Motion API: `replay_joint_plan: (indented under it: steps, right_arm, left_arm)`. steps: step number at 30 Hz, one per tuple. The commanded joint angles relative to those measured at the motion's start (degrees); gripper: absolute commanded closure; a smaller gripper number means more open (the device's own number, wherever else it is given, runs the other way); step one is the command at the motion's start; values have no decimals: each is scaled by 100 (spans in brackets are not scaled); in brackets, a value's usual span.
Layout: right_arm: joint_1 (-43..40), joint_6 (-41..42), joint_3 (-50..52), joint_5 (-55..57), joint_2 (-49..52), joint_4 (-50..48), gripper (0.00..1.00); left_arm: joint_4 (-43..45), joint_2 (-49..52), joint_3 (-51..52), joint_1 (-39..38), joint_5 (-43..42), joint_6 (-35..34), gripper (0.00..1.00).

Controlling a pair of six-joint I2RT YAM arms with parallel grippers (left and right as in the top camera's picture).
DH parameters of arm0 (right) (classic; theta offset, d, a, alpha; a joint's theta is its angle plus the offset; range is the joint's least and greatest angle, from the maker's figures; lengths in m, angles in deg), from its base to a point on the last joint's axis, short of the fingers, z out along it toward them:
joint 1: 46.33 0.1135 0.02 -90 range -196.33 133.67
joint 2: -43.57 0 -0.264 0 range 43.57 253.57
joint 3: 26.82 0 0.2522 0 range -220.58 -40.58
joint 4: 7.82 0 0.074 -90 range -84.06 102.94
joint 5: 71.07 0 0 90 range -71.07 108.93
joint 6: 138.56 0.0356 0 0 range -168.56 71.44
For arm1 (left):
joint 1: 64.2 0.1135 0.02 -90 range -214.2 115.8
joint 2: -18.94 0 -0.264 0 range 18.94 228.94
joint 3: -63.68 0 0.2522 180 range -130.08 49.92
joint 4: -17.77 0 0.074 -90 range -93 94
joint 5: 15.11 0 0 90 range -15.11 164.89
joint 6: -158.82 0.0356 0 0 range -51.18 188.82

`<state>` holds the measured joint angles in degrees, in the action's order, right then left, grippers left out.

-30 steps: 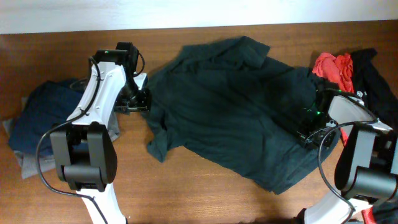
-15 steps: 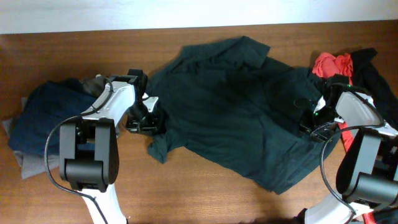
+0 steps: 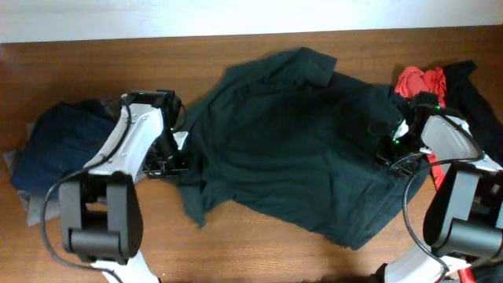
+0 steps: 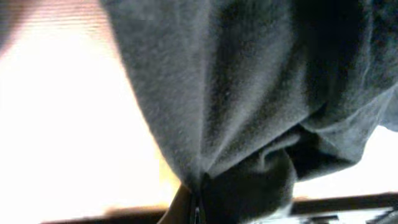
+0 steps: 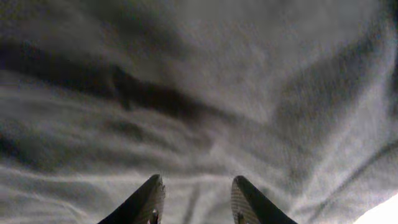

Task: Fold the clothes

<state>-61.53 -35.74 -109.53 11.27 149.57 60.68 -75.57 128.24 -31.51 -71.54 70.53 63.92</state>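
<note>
The large dark green shirt [image 3: 299, 149] lies spread and wrinkled across the middle of the table. My left gripper [image 3: 182, 154] sits at the shirt's left edge, shut on a pinch of its fabric. In the left wrist view the cloth [image 4: 249, 93] fans out from the closed jaws [image 4: 198, 208]. My right gripper [image 3: 385, 153] hovers over the shirt's right part. Its fingers [image 5: 154, 198] stand apart above the fabric [image 5: 199, 81], with nothing held between them.
A navy blue piece [image 3: 55, 149] lies at the left on grey shorts [image 3: 31, 208]. A red shirt [image 3: 420, 85] and a black garment [image 3: 471, 98] are bunched at the far right. Bare wood [image 3: 259, 251] shows along the table's front.
My left gripper went to the shirt's left edge, shut on it and drew it a little leftward. My right gripper opened, letting go of the shirt's right side.
</note>
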Motion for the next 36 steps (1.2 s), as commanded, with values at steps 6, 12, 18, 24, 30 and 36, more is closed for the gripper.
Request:
replay_joint_plan:
  steps: [6, 12, 18, 24, 30, 36]
  right_arm:
    - [433, -37, -79, -76, -116, -339, 58]
    - [431, -39, -79, -72, -116, -389, 56]
    - [431, 33, -76, -55, -111, -525, 54]
    - [433, 223, -76, -299, -107, -597, 53]
    - [433, 225, -76, -337, -107, -570, 52]
    - [433, 225, -76, -337, -107, -507, 52]
  left_arm:
    - [-350, -726, 662, -2, 374, -286, 99]
    - [-197, -1346, 1036, -2, 313, -365, 82]
    - [957, -1954, 981, -2, 227, -361, 18]
    - [2918, -1860, 984, -2, -984, 839, 22]
    - [4183, -1054, 981, -20, -988, 1191, 21]
    - [5429, -232, 970, -83, -933, 1834, 21]
